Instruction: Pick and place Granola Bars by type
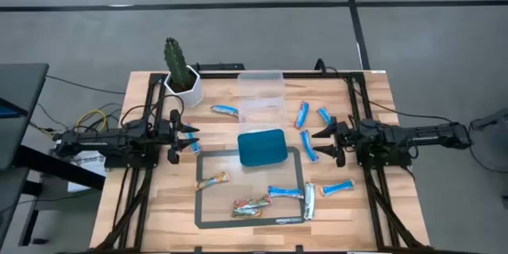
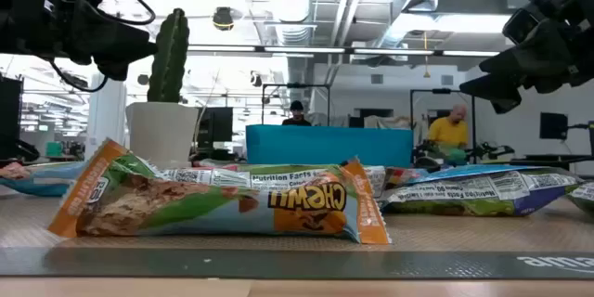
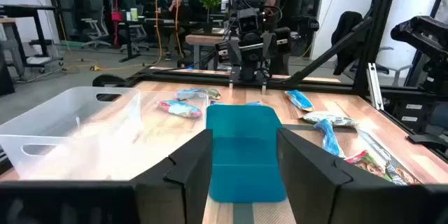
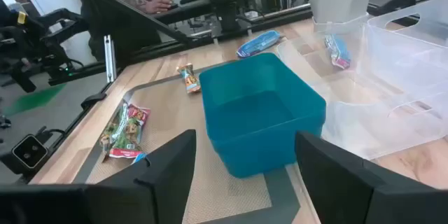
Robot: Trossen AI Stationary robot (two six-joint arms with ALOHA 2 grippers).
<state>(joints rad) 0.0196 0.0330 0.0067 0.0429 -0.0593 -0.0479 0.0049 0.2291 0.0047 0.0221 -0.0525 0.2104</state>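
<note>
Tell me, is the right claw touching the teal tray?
Apart. In the high view, a blue-wrapped bar lies between the right gripper and the teal tray.

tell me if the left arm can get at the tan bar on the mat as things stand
Probably yes. The tan bar lies alone on the mat's near-left part, nothing on it or touching it. The left gripper hangs open just off the mat, no bin between.

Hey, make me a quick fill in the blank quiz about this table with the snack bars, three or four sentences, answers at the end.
1. The teal tray sits next to a clear ____ bin.
2. The white pot holds a ____.
3. The left end effector and right end effector both have their fingers ____.
4. Most granola bars have wrappers coloured white and ____.

Answers: plastic; cactus; open; blue
</note>
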